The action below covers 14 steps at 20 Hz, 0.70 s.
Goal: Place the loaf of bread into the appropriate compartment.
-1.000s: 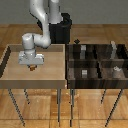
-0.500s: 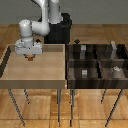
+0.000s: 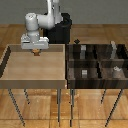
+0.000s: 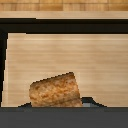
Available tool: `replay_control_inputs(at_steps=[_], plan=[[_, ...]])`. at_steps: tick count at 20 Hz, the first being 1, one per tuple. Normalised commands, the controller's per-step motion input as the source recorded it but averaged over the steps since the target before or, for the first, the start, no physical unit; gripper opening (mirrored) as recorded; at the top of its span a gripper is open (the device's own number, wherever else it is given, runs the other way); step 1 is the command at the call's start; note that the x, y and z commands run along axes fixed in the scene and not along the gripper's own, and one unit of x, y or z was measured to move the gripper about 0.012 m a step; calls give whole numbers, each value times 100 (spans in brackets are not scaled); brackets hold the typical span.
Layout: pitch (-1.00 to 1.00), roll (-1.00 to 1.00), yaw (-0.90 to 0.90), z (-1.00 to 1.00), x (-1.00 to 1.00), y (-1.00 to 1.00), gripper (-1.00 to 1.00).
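The gripper point(image 3: 36, 50) is higher now than it was a moment ago, up near the back wall of the big tan tray point(image 3: 10, 75) in the upper left of the frame. Its fingers are closed on the little loaf of bread point(image 3: 36, 52), which hangs above the tray floor. The dark bin point(image 3: 97, 62) with four boxes sits at the exterior view's right, right beside the tray.
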Motion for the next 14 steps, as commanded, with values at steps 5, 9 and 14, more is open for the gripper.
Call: replay_control_inputs(at_steps=[5, 9, 14], plan=[[0, 0, 0, 0, 0, 100, -100], [0, 0, 0, 0, 0, 100, -100], [0, 0, 0, 0, 0, 100, -100]])
